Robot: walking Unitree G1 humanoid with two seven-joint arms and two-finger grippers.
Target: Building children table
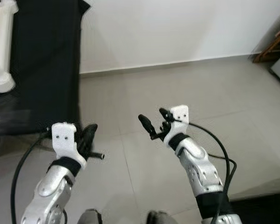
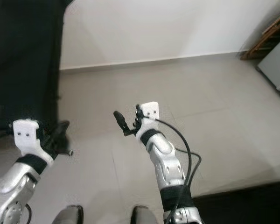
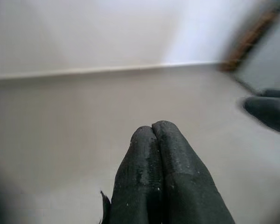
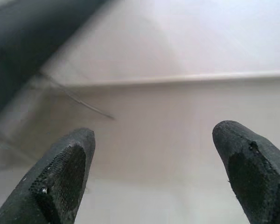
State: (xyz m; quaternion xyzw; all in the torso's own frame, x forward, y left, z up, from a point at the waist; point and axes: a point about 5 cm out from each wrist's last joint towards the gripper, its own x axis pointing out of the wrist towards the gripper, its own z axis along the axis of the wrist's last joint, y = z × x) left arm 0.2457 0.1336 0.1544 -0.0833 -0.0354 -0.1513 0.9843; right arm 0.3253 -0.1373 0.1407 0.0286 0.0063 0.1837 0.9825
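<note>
**Robot stands empty-handed, children's table yet to be built**

A humanoid robot faces a bare stretch of grey tiled floor (image 1: 144, 93) before a white wall (image 1: 177, 32), both silver arms raised ahead of it. The left tool (image 1: 89, 135) has its two black fingers (image 3: 154, 172) pressed together, gripping nothing. The right tool (image 1: 154, 122) has its fingers (image 4: 60, 177) spread wide, with only floor and skirting showing between them. A dark panel or piece of furniture (image 1: 46, 65) stands at the robot's left, and the corner of a wooden frame (image 1: 273, 46) shows at far right against the wall; what either is cannot be told.

A white part of the table can be made out at far left, but where the other parts lie cannot be told from this position. Judged from that, the assembly appears not to have started: the parts are yet to be picked up and joined, leaving the whole job ahead.
</note>
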